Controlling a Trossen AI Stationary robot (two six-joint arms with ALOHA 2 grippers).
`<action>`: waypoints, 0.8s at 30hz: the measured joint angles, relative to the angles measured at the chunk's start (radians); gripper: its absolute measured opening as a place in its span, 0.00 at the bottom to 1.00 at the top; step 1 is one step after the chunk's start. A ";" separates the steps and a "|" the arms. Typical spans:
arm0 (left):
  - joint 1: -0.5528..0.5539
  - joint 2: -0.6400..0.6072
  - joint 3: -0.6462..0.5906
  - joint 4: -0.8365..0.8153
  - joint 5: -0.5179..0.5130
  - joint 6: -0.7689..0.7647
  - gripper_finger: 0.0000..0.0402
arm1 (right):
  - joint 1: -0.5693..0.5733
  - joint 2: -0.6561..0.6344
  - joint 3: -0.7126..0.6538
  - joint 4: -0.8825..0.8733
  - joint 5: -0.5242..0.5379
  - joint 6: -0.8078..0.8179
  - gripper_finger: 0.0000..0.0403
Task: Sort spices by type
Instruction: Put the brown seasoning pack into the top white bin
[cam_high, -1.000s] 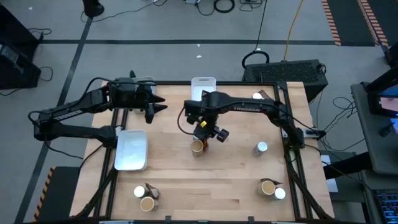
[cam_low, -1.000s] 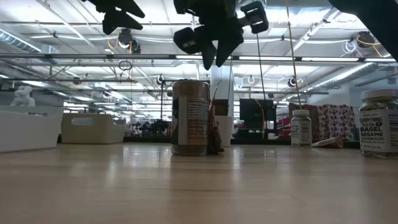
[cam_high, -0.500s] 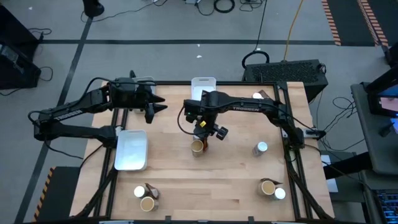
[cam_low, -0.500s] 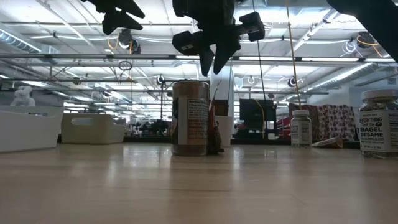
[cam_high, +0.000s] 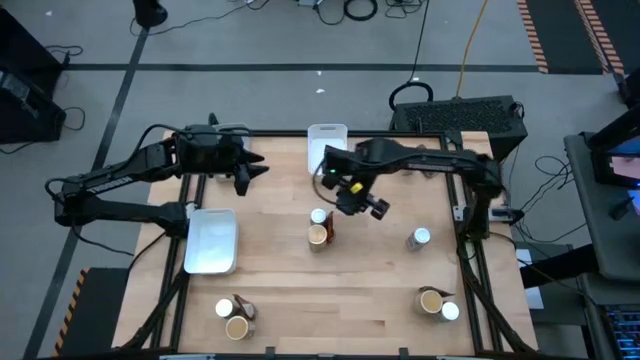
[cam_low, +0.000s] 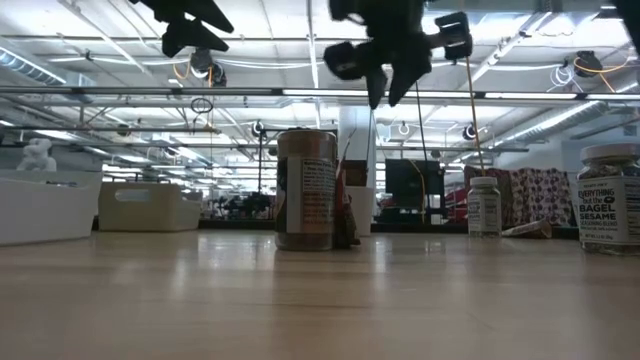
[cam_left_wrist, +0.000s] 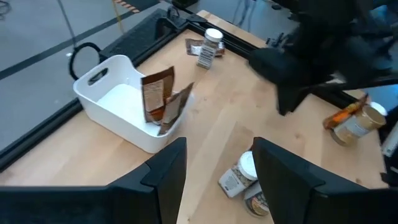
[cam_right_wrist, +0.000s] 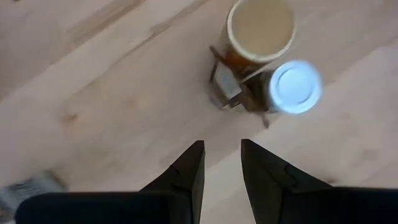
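Moving off the tan-topped jar, the right gripper is hovering above it, fingers slightly apart, empty. Beside that jar, a white-topped jar is standing; the left gripper is waiting farther away, half-open.

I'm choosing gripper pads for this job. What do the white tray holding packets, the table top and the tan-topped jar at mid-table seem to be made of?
White tray: probably moulded plastic, smooth with a slight sheen, with a cut-out handle.
Table top: light wood, boards with visible grain, satin finish; it reflects ceiling lights in the low view.
Tan-topped jar: paper label wraps the body; whether glass or plastic lies beneath cannot be told.
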 joint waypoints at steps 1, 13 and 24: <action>0.000 0.000 0.000 0.000 -0.011 -0.001 0.47 | 0.006 -0.029 -0.030 0.050 0.008 -0.005 0.21; 0.000 0.000 0.000 0.001 -0.049 -0.027 0.47 | 0.043 -0.075 -0.200 0.344 0.053 -0.040 0.21; 0.000 0.045 0.000 0.000 -0.049 -0.025 0.47 | 0.072 -0.050 -0.199 0.392 0.052 -0.086 0.15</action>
